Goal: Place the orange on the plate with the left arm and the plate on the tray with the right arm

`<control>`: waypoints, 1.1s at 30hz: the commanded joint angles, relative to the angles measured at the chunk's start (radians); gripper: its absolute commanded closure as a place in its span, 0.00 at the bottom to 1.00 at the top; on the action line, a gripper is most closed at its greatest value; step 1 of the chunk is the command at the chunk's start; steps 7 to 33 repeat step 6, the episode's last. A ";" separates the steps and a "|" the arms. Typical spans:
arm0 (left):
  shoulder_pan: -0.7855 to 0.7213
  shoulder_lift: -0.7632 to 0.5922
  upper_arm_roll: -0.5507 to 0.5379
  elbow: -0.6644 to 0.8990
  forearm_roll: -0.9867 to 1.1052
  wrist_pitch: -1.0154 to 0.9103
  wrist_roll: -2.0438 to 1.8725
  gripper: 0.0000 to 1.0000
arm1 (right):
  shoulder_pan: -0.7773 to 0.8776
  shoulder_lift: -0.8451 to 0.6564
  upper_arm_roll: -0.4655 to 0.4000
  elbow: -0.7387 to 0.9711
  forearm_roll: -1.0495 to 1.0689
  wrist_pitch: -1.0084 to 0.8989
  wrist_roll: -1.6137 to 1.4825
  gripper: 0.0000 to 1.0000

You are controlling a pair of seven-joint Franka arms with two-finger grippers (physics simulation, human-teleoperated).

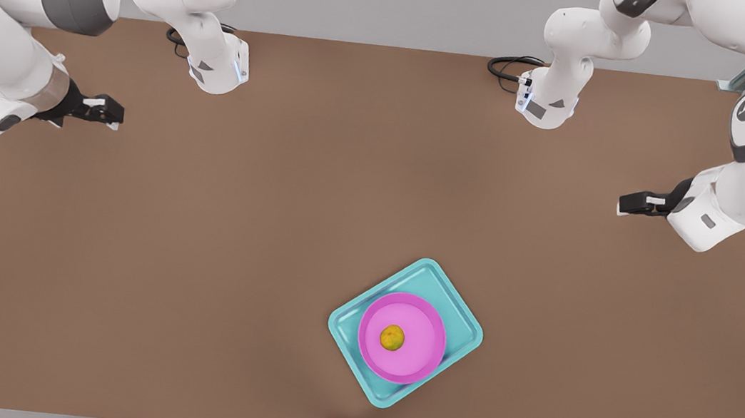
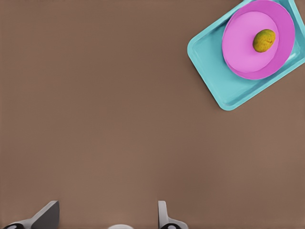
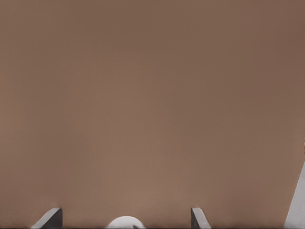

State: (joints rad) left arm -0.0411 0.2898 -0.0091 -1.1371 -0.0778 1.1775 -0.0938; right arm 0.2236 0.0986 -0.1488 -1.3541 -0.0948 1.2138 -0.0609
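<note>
While the orange (image 1: 392, 337) sits mid-plate (image 1: 413, 362) | plate on tray (image 1: 454, 324), tray's long axis diagonal on desk (image 1: 194, 250) | my left end effector (image 2: 107, 214) and right end effector (image 3: 126, 217) wide, empty, well apart from it.

My right gripper (image 1: 113, 111) sits at about ten o'clock in the front view. Its tip points toward three o'clock, and the wrist and forearm run back toward nine o'clock. Its fingers (image 2: 50, 212) are spread wide apart and hold nothing.

My left gripper (image 1: 621, 204) sits at about two o'clock in the front view, with its tip pointing toward nine o'clock and the wrist behind it toward three o'clock. Its fingers (image 3: 196, 215) are also parted, with nothing between them.

Both arms are bent at the elbow and wait, raised and well apart from each other.
</note>
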 commanded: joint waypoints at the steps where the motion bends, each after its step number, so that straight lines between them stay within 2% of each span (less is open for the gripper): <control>1: 0.000 -0.001 0.000 0.000 0.000 -0.004 -0.009 0.00 | -0.020 0.004 0.000 -0.023 -0.017 0.009 -0.132 0.00; 33: 0.000 -0.001 0.000 0.000 0.000 -0.004 -0.009 0.00 | -0.020 0.013 -0.002 -0.022 -0.017 0.009 -0.129 0.00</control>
